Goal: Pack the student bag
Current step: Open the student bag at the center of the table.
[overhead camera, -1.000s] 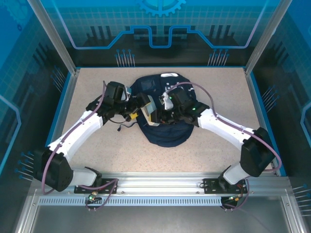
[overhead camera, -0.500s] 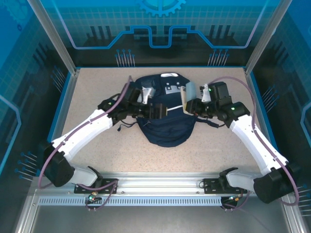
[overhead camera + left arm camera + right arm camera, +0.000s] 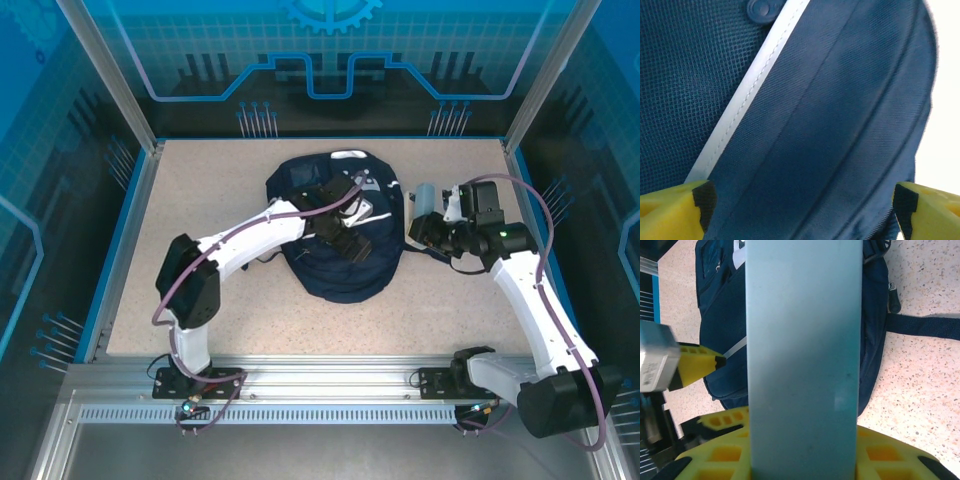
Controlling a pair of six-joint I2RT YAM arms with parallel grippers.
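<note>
Student bag [image 3: 340, 280] lies centred on the tabletop [image 3: 200, 180]. My left gripper [image 3: 802, 202] hovers over its fabric, jaws spread; my right gripper [image 3: 428, 222] clamps a pale blue slab [image 3: 802, 350] just beside it. Loading step, I judge: next needs an opening held wide.

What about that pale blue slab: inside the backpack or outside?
Outside. The right gripper holds the pale blue slab off to the side of the backpack.

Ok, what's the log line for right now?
left gripper: open over backpack | right gripper: holding pale blue box beside backpack
</note>
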